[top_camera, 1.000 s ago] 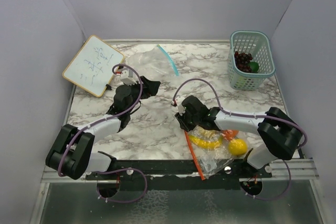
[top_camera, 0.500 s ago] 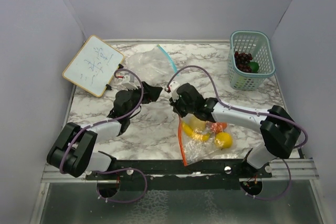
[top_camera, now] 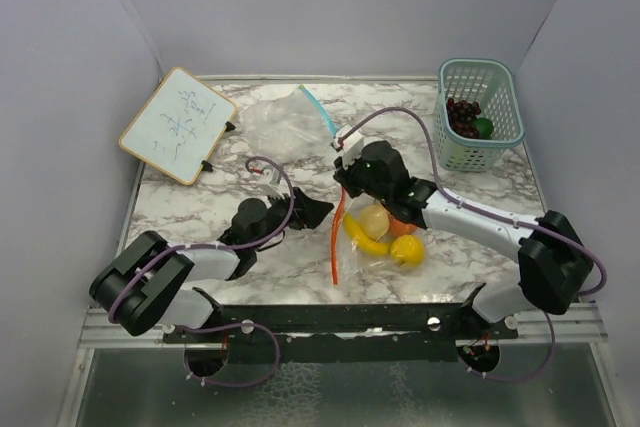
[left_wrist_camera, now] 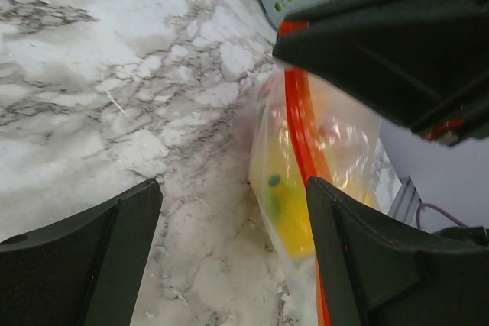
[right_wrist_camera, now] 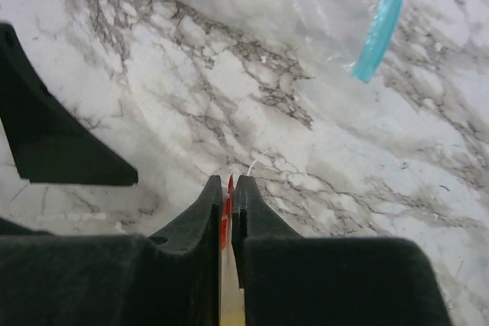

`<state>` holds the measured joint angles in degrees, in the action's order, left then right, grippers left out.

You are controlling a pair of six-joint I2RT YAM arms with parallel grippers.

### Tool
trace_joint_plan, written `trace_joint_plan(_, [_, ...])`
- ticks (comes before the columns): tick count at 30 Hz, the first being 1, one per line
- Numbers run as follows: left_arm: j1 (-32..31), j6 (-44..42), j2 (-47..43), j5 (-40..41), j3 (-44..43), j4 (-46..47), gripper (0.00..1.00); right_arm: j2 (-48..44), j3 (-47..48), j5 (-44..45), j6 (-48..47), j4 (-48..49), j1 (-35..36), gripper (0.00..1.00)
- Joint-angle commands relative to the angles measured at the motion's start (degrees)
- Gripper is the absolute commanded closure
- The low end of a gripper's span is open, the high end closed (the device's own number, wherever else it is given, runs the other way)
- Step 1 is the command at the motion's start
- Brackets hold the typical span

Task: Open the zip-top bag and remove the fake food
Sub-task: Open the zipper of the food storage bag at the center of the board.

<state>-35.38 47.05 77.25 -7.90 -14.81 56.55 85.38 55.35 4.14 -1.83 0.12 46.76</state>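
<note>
A clear zip-top bag [top_camera: 385, 259] with a red zip strip [top_camera: 337, 237] hangs tilted over the middle of the table. The fake food inside is a banana [top_camera: 364, 243], a peach [top_camera: 375, 219], a lemon [top_camera: 407, 250] and an orange-red tomato [top_camera: 402, 226]. My right gripper [top_camera: 347, 190] is shut on the top end of the red strip [right_wrist_camera: 228, 202], which shows pinched between the fingers [right_wrist_camera: 229, 185]. My left gripper [top_camera: 320, 213] is open just left of the bag. Its right finger [left_wrist_camera: 359, 250] is beside the red strip [left_wrist_camera: 298, 127], and the banana [left_wrist_camera: 290, 219] shows through the plastic.
An empty clear bag [top_camera: 285, 122] with a blue zip [top_camera: 320, 112] lies at the back centre. A teal basket [top_camera: 500, 82] at the back right holds dark grapes [top_camera: 462, 117] and a green ball [top_camera: 484, 127]. A small whiteboard [top_camera: 178, 125] leans at the back left.
My right gripper shut on the red zip strip and carried the bag up and back-left from the near edge. My left arm swung nearer and rightward to the bag's side.
</note>
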Motion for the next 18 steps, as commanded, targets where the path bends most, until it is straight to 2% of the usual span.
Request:
trace_joint_plan(1, [-3.2, 1.3, 0.2, 1.7, 2.0, 3.6, 0.21, -4.7, -2.0, -1.4, -0.2, 10.1, -3.2, 0.98])
trace_joint_plan(3, [-3.3, 1.4, -1.7, 2.1, 4.6, 3.5, 0.21, -5.9, -2.7, -1.8, -0.2, 11.2, -3.7, 0.98])
trace_joint_plan(7, [-3.3, -0.6, -7.4, 4.5, 6.2, -3.5, 0.20, -8.1, -3.5, -3.0, -0.9, 12.6, -3.9, 0.98])
trace_joint_plan(13, [-3.3, -1.7, -12.3, 1.4, 5.2, -4.1, 0.20, -8.5, -4.0, -3.5, -2.3, 12.7, -3.9, 0.98])
trace_joint_plan(18, [-3.3, -1.6, -11.8, -1.3, 3.9, -3.2, 0.20, -9.3, -4.5, -3.9, -2.2, 13.1, -3.9, 0.98])
